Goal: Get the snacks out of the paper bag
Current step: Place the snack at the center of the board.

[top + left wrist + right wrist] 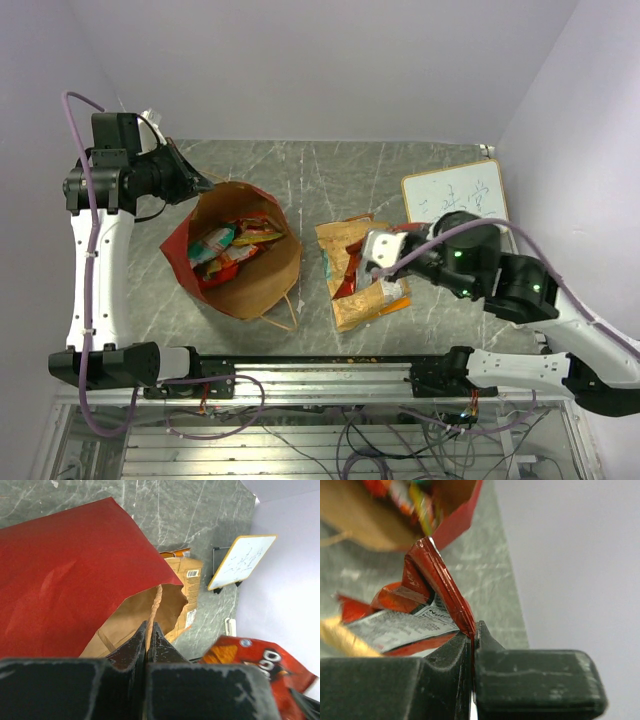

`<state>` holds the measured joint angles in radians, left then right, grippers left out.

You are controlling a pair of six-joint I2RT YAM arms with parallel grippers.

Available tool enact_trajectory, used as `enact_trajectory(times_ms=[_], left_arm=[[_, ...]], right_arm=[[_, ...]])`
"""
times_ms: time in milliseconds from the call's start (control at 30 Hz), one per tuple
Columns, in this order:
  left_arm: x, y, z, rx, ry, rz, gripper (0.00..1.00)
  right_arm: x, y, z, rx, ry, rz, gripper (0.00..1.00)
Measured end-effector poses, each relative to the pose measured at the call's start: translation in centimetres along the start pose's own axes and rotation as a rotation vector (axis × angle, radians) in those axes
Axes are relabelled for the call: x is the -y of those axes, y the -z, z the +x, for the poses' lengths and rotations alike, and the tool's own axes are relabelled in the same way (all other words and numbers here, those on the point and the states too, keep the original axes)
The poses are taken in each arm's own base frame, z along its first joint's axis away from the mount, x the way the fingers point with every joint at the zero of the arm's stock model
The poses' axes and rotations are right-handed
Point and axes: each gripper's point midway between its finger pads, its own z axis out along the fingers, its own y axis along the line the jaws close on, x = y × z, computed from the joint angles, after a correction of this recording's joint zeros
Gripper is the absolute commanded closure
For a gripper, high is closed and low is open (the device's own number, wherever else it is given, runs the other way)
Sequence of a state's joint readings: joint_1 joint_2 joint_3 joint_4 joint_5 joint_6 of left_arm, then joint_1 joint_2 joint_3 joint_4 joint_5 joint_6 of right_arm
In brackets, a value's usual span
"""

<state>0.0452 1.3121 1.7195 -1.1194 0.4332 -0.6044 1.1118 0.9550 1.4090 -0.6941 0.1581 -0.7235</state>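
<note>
Center-right of the top view, my right claw (365, 265) pinches a red packet (437, 577) by its edge, left claw (149, 630) pinches the bag (65, 565) handle (156, 602); thin grip, might slip.

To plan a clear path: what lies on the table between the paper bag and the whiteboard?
The top view shows a pile of snack packets there; the right fingers pinch a red packet.

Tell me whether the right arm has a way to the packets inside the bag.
Probably not yet: the right arm has its jaws shut on a red packet. The bag itself lies open.
</note>
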Motion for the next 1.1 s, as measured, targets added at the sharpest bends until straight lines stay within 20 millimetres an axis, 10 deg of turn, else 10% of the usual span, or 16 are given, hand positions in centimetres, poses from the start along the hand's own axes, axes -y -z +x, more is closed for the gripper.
enact_trajectory(times_ms=[233,467,767,1100], left_arm=[[0.2,0.2,-0.1,0.009,-0.014,0.008,0.93],[0.2,0.2,-0.1,0.011,-0.021,0.009,0.93],[0.1,0.2,-0.1,0.010,-0.036,0.009,0.93],[-0.3,0.4,1.8,-0.029,-0.027,0.028,0.93]], right_arm=[[-7.9,-0.7,9.0,-0.278,0.116,-0.238,1.00],[-11.6,-0.8,12.3,-0.321,0.178,-0.351,1.00],[-11.8,-4.6,18.9,-0.408,0.158,-0.410,1.00],[-11.3,-13.5,23.1,-0.356,0.160,-0.486,1.00]])
